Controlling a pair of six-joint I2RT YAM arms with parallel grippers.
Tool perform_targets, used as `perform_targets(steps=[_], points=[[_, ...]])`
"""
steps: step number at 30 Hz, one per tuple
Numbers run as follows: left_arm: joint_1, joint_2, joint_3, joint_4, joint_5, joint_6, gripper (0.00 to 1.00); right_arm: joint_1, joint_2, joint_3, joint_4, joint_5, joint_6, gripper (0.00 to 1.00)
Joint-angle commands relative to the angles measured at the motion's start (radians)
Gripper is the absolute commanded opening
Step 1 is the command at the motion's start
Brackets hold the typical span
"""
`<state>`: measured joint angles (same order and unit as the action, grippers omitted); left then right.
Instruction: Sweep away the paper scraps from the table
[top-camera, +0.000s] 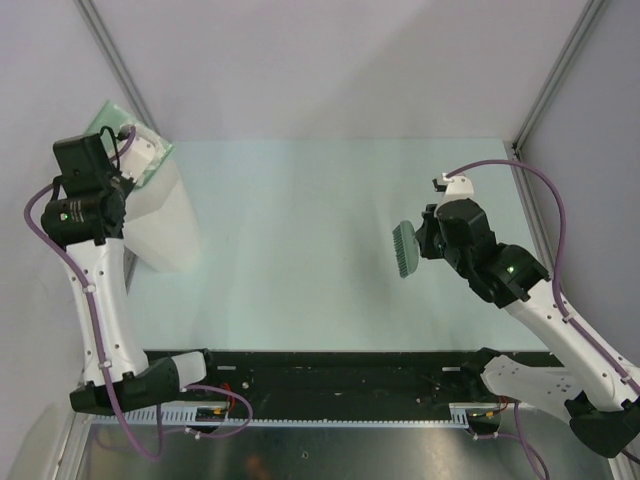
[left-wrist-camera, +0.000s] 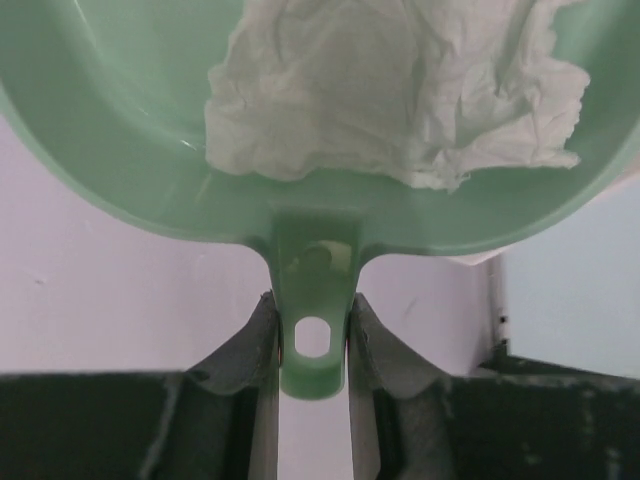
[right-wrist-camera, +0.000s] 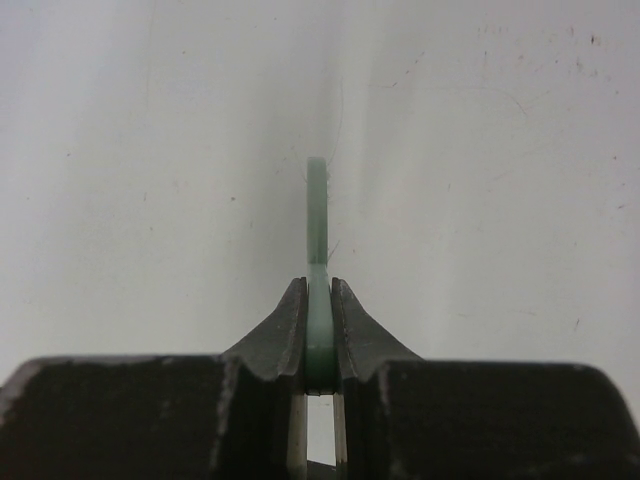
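My left gripper (left-wrist-camera: 313, 335) is shut on the handle of the green dustpan (left-wrist-camera: 110, 130). Crumpled white paper scraps (left-wrist-camera: 400, 90) lie inside the pan. In the top view the left gripper (top-camera: 128, 150) holds the dustpan (top-camera: 107, 115) high at the far left, above the tall white bin (top-camera: 165, 225); the scraps are hidden there. My right gripper (right-wrist-camera: 319, 300) is shut on the thin green handle of the brush (right-wrist-camera: 317, 220), seen edge-on. In the top view the right gripper (top-camera: 425, 240) holds the brush (top-camera: 406, 250) above the right half of the pale green table (top-camera: 300, 260). No scraps show on the table.
The bin stands at the table's left edge under the left arm. Grey walls and metal frame posts (top-camera: 545, 95) bound the far side and corners. A black strip (top-camera: 330, 370) runs along the table's front edge between the arm bases.
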<state>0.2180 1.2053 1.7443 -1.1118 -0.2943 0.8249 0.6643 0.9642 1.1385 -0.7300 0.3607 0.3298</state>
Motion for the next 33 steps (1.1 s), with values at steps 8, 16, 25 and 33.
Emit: perform_targets(steps=[8, 16, 25, 33], points=[[0.037, -0.061, -0.146, 0.234, -0.434, 0.452, 0.01, 0.014, 0.007, 0.029, 0.026, -0.009, -0.025, 0.0], [0.035, -0.069, -0.275, 0.506, -0.597, 0.758, 0.03, 0.032, 0.016, 0.026, 0.049, -0.005, -0.031, 0.0], [0.035, -0.137, -0.481, 0.881, -0.675, 1.146, 0.06, 0.054, 0.015, 0.027, 0.046, 0.018, -0.037, 0.0], [0.026, -0.127, -0.502, 1.061, -0.68, 1.304, 0.07, 0.07, 0.022, 0.027, 0.057, 0.021, -0.04, 0.0]])
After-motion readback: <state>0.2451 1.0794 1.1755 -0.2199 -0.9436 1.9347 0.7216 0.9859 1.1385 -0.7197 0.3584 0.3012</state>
